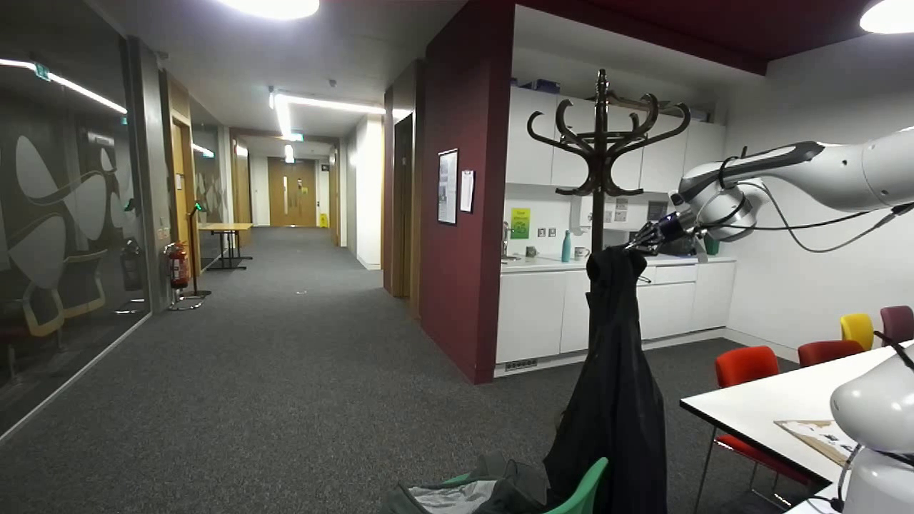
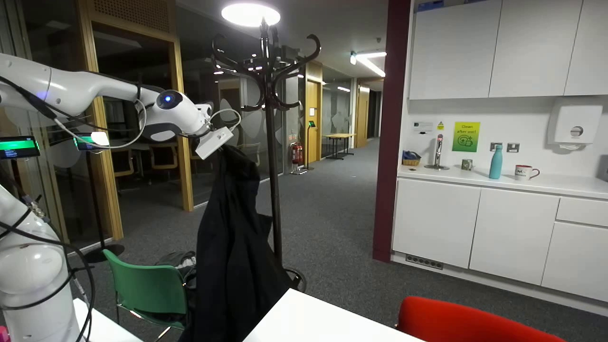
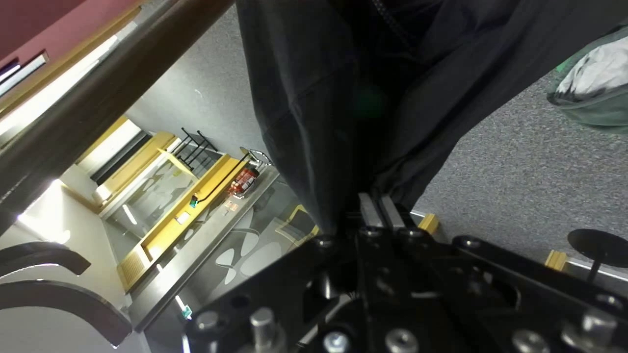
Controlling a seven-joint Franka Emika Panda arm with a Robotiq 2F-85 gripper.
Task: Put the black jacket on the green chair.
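My gripper [image 1: 634, 246] is shut on the top of the black jacket [image 1: 614, 385], beside the coat stand's pole. The jacket hangs long and limp from the fingers, also in an exterior view [image 2: 232, 237]. In the wrist view the two pale fingertips [image 3: 380, 211] are close together with dark cloth [image 3: 328, 88] between and beyond them. The green chair [image 2: 147, 285] stands low beside the hanging jacket, its back facing that camera. Only its curved green edge [image 1: 587, 489] shows in an exterior view. The jacket's lower end is cut off or hidden by the table.
The black coat stand [image 1: 598, 221] rises right beside the jacket, its pole also near in the wrist view [image 3: 108, 93]. A grey bag [image 1: 493, 478] lies at the green chair. A white table [image 2: 323, 320] and red chairs [image 1: 746, 365] stand nearby.
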